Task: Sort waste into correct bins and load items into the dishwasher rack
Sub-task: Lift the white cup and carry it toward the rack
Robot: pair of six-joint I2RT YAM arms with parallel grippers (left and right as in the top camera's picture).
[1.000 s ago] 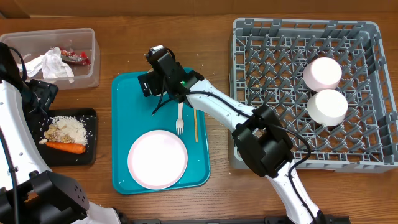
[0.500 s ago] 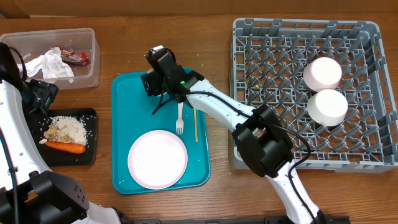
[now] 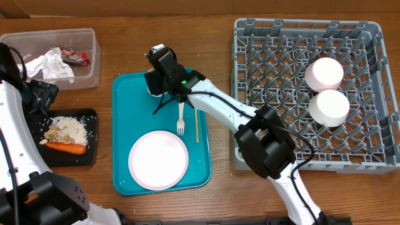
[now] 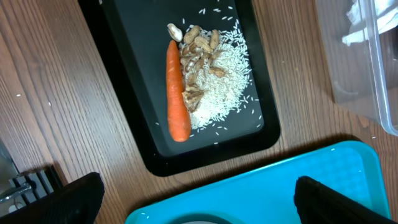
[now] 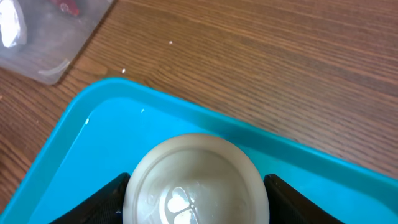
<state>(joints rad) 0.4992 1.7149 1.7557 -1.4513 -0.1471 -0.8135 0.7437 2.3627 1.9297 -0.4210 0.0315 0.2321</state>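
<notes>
My right gripper (image 3: 154, 82) is shut on the small white cup (image 5: 196, 180), which stands upside down at the middle of the teal tray's far edge. A white fork (image 3: 180, 119), a thin wooden stick (image 3: 196, 125) and a round white plate (image 3: 158, 160) lie on the teal tray (image 3: 125, 175). Two white bowls (image 3: 324, 74) (image 3: 329, 107) sit upside down in the grey rack (image 3: 369, 156). The clear tub (image 3: 87, 75) holds the napkin (image 3: 51, 64) and red wrapper (image 3: 76, 57). The black tray (image 4: 124, 62) holds the carrot (image 4: 177, 93) and rice (image 4: 217, 81). My left gripper (image 4: 205, 205) is open and empty above them.
The black tray lies close to the teal tray's left edge (image 4: 280, 186). The clear tub's corner (image 5: 50, 43) shows beyond the teal tray in the right wrist view. The rack stands right of the teal tray. A few rice grains lie on the wood.
My right gripper's fingers have closed in around the cup. The cup stays on the tray. The left arm has not moved.
</notes>
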